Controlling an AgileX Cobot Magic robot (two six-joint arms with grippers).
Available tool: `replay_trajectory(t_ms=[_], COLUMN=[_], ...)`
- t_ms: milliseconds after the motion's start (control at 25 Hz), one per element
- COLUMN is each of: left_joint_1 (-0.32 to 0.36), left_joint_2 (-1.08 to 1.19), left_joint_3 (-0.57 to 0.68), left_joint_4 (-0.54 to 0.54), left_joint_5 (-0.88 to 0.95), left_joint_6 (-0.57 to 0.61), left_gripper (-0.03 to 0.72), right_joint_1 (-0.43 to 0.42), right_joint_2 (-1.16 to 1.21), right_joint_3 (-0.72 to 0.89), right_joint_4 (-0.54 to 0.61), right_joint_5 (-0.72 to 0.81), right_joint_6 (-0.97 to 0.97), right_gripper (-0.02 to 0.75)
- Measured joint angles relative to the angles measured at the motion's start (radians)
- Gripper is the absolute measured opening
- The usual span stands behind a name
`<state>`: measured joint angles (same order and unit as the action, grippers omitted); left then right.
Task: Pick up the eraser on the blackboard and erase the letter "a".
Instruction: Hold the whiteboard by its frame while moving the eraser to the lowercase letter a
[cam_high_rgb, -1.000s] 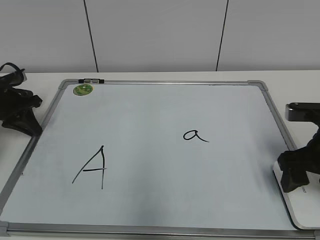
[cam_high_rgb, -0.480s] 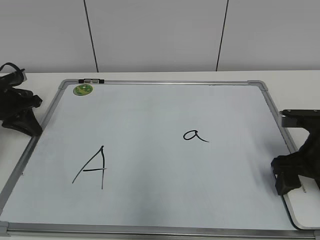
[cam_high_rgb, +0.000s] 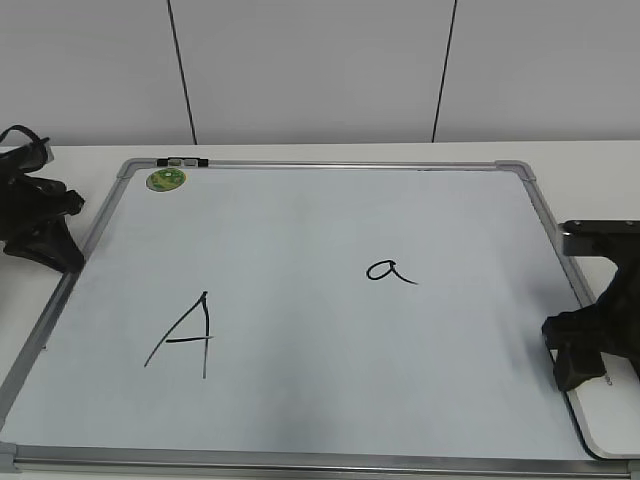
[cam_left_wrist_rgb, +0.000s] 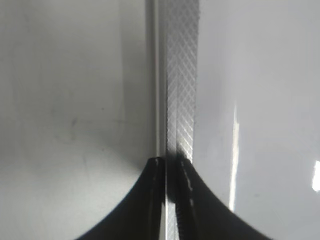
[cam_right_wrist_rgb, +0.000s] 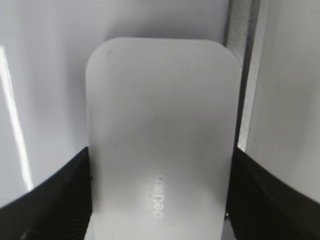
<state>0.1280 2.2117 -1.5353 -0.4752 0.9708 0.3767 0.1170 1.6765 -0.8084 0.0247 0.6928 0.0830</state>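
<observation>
The white eraser (cam_high_rgb: 610, 425) lies flat at the blackboard's (cam_high_rgb: 300, 230) right front edge, over the silver frame. In the right wrist view the eraser (cam_right_wrist_rgb: 160, 125) fills the gap between my right gripper's (cam_right_wrist_rgb: 160, 200) black fingers, which press on both of its long sides. That gripper (cam_high_rgb: 585, 365) sits low on the eraser in the exterior view. The small letter "a" (cam_high_rgb: 390, 271) is right of the board's middle, well left of the eraser. My left gripper (cam_high_rgb: 45, 245) rests shut and empty at the board's left frame (cam_left_wrist_rgb: 182, 75), its fingertips (cam_left_wrist_rgb: 170, 162) together.
A large capital "A" (cam_high_rgb: 185, 335) is drawn at the board's left front. A round green sticker (cam_high_rgb: 166, 180) sits in the far left corner. The board lies on a white table against a white panelled wall. The board's frame (cam_right_wrist_rgb: 245, 50) runs beside the eraser.
My right gripper has moved down and a little left onto the eraser, then stayed there. The left arm has not moved.
</observation>
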Motion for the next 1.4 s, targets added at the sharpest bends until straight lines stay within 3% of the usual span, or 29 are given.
replay_trajectory(t_ms=[1000, 1160, 1400], left_joint_1=[0.000, 0.000, 0.000], left_joint_2=[0.000, 0.000, 0.000], left_joint_3=[0.000, 0.000, 0.000], left_joint_4=[0.000, 0.000, 0.000], left_joint_5=[0.000, 0.001, 0.001], left_joint_6=[0.000, 0.000, 0.000], left_gripper=[0.029, 0.029, 0.029], right_joint_1=[0.000, 0.000, 0.056], right_joint_2=[-0.035, -0.031, 0.080], right_joint_3=[-0.123, -0.215, -0.454], right_joint_4=[0.021, 0.102, 0.110], right_joint_5=[0.153, 0.179, 0.294], right_joint_6=[-0.046, -0.136, -0.158], right_gripper=[0.530, 0.530, 0.530])
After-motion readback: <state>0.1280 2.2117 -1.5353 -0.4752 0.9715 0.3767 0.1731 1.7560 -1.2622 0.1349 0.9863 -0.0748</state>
